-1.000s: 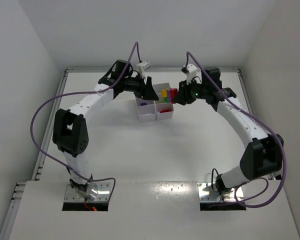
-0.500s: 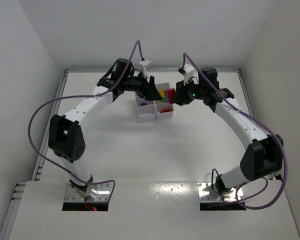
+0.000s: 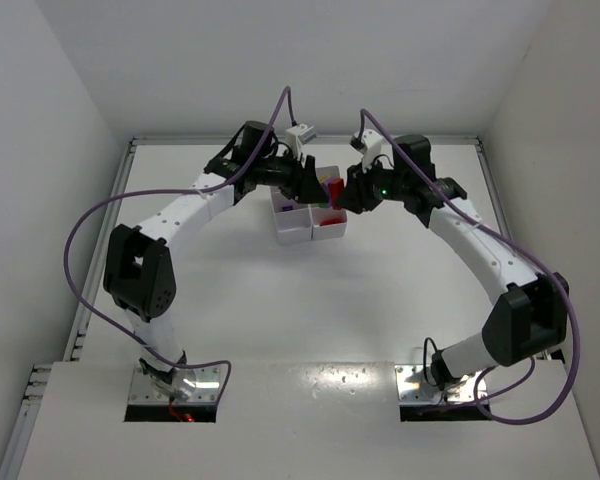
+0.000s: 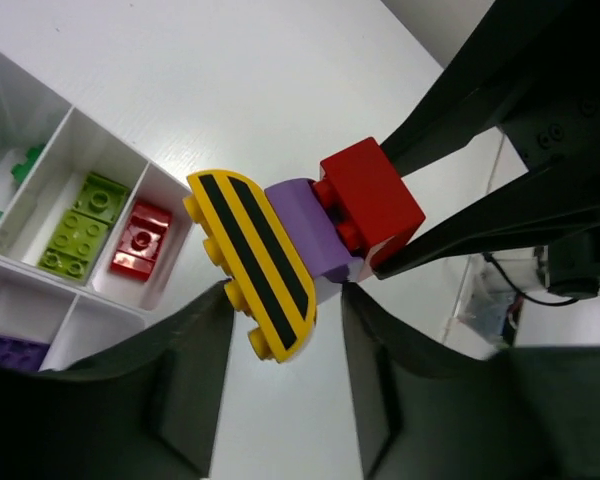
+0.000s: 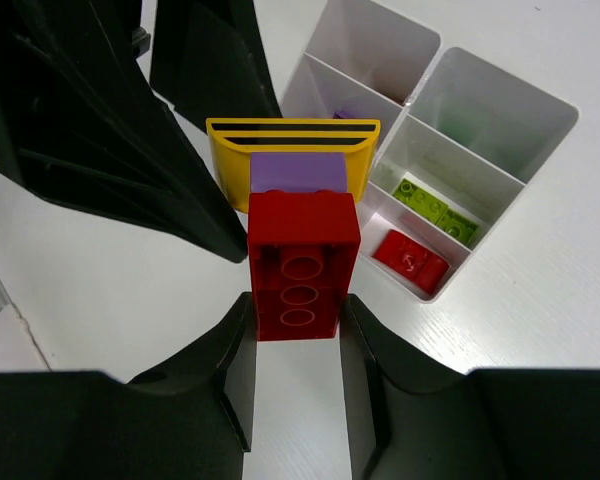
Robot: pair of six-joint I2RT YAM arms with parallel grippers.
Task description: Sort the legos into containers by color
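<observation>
Closed in on each other over the last second, both wrists, now nose to nose just above the white tray [image 3: 292,228]. Tight clamp of the right gripper [image 5: 296,300] on the red brick [image 5: 302,270], with a purple brick [image 5: 300,170] and a yellow striped piece [image 4: 255,255] stuck on its front, the whole stack held in the air by the tray. Part-open stance for the left gripper [image 4: 285,300], fingers astride the yellow striped piece, daylight on one side, nothing pinched yet.

Likely step: pulling the stack apart. For a clean job: centre the left fingers on the yellow edges before squeezing, stay clear of the purple brick, hold the right clamp firm, then peel with a tilt rather than a straight tug. Main risk: a piece snapping free and landing outside the tray.

Sorted so far: green bricks [image 4: 80,225], a loose red brick [image 4: 140,238] next door, a sorted purple brick [image 4: 5,350] in another compartment.
</observation>
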